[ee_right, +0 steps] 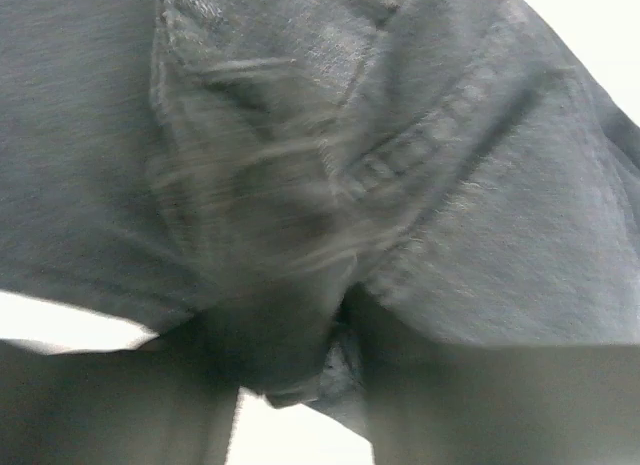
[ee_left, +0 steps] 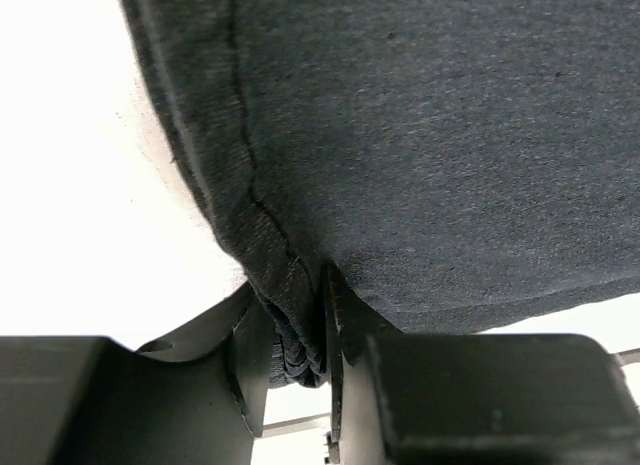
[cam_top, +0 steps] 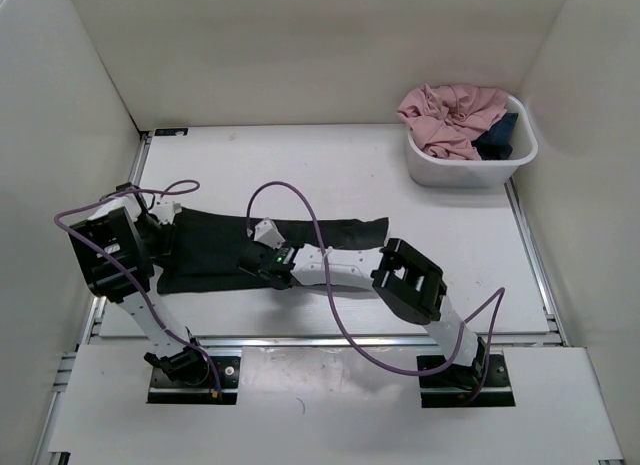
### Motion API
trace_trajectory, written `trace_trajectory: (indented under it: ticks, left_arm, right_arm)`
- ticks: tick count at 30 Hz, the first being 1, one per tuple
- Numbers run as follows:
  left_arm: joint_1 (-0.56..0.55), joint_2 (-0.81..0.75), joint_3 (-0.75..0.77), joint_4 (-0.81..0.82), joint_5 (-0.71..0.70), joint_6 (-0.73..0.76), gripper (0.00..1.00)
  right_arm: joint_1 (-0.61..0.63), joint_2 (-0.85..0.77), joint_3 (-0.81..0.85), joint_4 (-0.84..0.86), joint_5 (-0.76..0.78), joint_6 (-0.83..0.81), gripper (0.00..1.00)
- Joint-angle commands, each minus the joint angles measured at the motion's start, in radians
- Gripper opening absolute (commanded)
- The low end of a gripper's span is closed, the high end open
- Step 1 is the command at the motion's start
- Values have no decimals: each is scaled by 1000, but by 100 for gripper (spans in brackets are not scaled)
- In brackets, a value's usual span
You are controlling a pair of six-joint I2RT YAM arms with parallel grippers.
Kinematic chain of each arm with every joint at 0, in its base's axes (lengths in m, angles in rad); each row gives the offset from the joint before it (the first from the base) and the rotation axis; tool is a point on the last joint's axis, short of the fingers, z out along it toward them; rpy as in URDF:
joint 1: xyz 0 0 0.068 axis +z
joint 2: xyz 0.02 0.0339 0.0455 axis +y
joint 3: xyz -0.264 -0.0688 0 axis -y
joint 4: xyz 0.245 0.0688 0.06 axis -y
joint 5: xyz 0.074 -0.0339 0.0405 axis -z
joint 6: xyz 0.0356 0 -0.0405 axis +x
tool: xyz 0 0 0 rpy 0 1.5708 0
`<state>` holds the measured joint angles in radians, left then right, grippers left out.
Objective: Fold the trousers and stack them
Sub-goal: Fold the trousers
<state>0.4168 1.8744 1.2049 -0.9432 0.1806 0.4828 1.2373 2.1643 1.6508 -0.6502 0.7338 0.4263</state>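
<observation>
The left gripper (ee_left: pixel 325 320) is nearly closed, pinching a thick folded edge of the trousers (ee_left: pixel 420 135). Layered cloth is squeezed between its two dark fingers (ee_left: pixel 250 360), and a stitched seam curves up away from the pinch. The right gripper (ee_right: pixel 335 355) has a wad of the same fabric sitting in the narrow gap between its fingers (ee_right: pixel 450 395). That view is smeared by motion, so I cannot tell whether the jaws are clamped on the cloth or merely around it.

In the top view the trousers lie flat on the white table (cam_top: pixel 330 165), in its near half just ahead of both arms. Their long axis runs left to right across the table. The broad end is at the left, by the left wrist, and the narrow end tapers off to the right, pointing roughly toward the white tub (cam_top: pixel 430 170) in the far right corner but well short of it. The fabric is plain, soft and black, reading charcoal grey up close, with a fine knit and ribbed stitching near the seams.

The right forearm and wrist lie across the middle of the garment and hide part of its near edge. The left wrist covers its left end. A pink garment (cam_top: pixel 450 115) and a small dark blue garment (cam_top: pixel 497 140) are heaped in the tub.
</observation>
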Motion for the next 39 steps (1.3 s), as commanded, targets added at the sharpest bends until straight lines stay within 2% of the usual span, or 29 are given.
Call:
trace_trajectory:
  ticks: [1, 2, 4, 7, 11, 13, 15, 16, 18, 19, 20, 22, 23, 24, 27, 28, 30, 31, 33, 35, 39]
  left_arm:
    - [-4, 22, 12, 58, 25, 7, 37]
    - [-4, 22, 21, 58, 16, 7, 37]
    - [-4, 22, 30, 47, 4, 7, 38]
    - [-4, -1, 41, 37, -18, 7, 45]
    - [5, -29, 108, 1, -27, -16, 51]
    - [5, -66, 139, -18, -36, -27, 54]
    - [5, -105, 197, -49, -55, -38, 54]
    - [5, -121, 218, -60, -65, -47, 54]
    - [5, -159, 302, -89, -95, -56, 54]
    - [5, -200, 336, -101, -107, -56, 54]
    - [5, -221, 375, -115, -107, -56, 54]
    - [-32, -262, 507, -186, -63, -14, 54]
    - [-53, -262, 550, -219, -18, 3, 54]
    - [-84, -262, 588, -253, 70, 29, 54]
    - [-292, -230, 651, -351, 199, 19, 58]
    - [-440, -216, 607, -351, 218, 4, 59]
    - [-582, -173, 552, -320, 249, -7, 62]
    - [-698, -156, 532, -304, 278, -16, 62]
    - [-797, -112, 475, -260, 278, -16, 64]
    - [-901, -97, 405, -148, 264, -7, 66]
    - [-995, -22, 323, 9, 235, -16, 67]
  right_arm:
    - [13, -37, 76, 34, -124, -87, 57]
    - [13, -37, 114, 11, -163, -101, 67]
    - [13, -73, 164, -17, -201, -133, 78]
    - [4, -197, 184, -6, -249, -165, 83]
    - [-50, -380, 103, 15, -216, -101, 82]
    - [-109, -475, -3, 1, -203, -37, 69]
    - [-235, -553, -99, 13, -259, 43, 54]
    - [-280, -573, -193, 24, -292, 58, 40]
    - [-402, -595, -259, 34, -351, 91, 25]
    - [-444, -604, -282, 56, -387, 91, 13]
    - [-523, -604, -327, 67, -463, 107, 8]
    - [-597, -594, -370, 116, -557, 118, 0]
    - [-655, -577, -403, 132, -592, 118, 0]
    - [-682, -566, -417, 147, -623, 130, 0]
    - [-769, -514, -439, 216, -733, 131, 0]
    - [-786, -496, -430, 225, -754, 131, 0]
    - [-832, -431, -402, 225, -798, 131, 0]
    - [-861, -410, -385, 225, -810, 131, 0]
    - [-884, -350, -350, 225, -833, 131, 0]
    - [-915, -296, -312, 216, -843, 131, 0]
    - [-935, -251, -289, 228, -878, 161, 0]
